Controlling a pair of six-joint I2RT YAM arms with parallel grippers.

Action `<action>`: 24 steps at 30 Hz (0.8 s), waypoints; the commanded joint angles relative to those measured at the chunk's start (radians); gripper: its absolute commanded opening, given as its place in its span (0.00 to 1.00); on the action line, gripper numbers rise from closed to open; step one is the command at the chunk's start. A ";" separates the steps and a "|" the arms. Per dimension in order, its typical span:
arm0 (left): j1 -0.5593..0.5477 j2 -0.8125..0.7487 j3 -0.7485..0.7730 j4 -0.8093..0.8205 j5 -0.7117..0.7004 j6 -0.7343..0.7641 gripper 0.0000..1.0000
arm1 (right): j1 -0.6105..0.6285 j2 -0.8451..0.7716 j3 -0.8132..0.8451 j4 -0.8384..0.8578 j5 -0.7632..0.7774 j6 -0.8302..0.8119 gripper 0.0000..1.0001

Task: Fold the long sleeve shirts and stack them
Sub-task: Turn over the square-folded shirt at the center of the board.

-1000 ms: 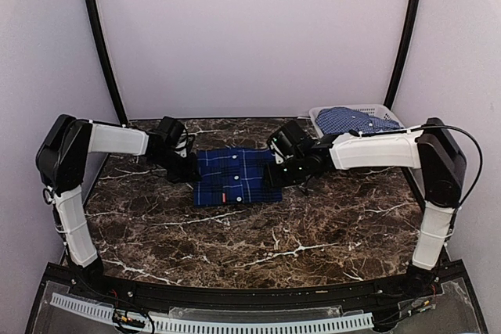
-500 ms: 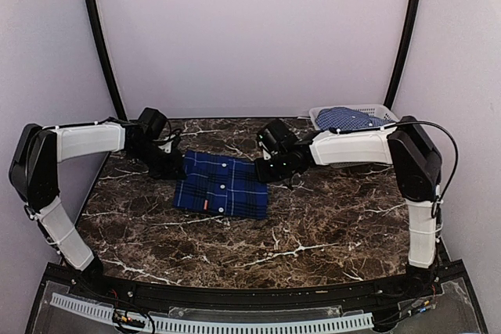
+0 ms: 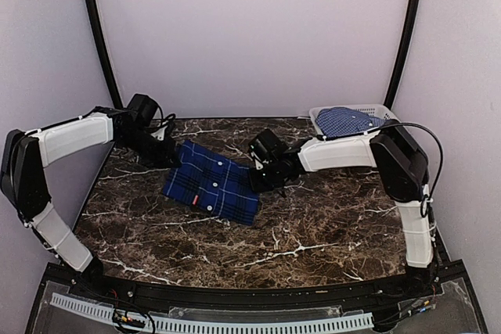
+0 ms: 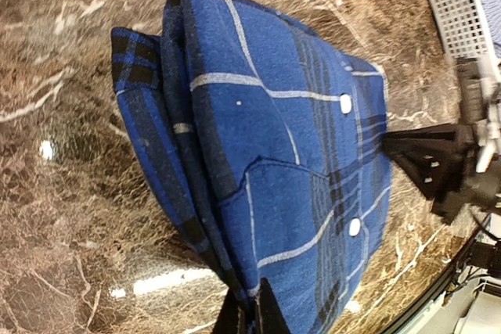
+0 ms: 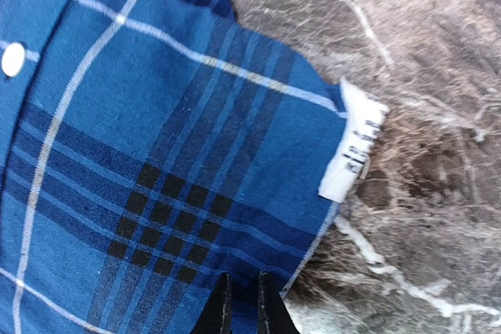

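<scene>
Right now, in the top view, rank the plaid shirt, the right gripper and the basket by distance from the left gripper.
1. plaid shirt: clamped in the left gripper itself.
2. right gripper: across the shirt, on its opposite edge.
3. basket: back right corner, beyond the right arm.

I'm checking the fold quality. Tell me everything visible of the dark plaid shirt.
The dark plaid shirt is royal-blue woven cloth with navy bands, thin white lines, white buttons and a white label. Folded into a layered rectangle, it is askew, its left edge lifted off the marble table, pinched at opposite edges by the left gripper and right gripper.
</scene>
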 commanded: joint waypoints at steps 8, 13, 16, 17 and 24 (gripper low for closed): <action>0.006 -0.042 0.200 -0.020 0.106 0.018 0.00 | 0.044 0.128 0.077 0.109 -0.108 0.080 0.06; 0.005 -0.024 0.261 0.028 0.208 -0.005 0.00 | 0.052 0.182 0.134 0.227 -0.188 0.159 0.06; -0.002 0.006 0.287 0.060 0.269 -0.038 0.00 | 0.060 0.234 0.197 0.301 -0.228 0.202 0.06; -0.010 0.010 0.297 0.067 0.276 -0.046 0.00 | 0.060 0.255 0.223 0.320 -0.237 0.216 0.07; -0.088 0.028 0.303 0.150 0.331 -0.125 0.00 | 0.060 0.419 0.421 0.520 -0.352 0.352 0.07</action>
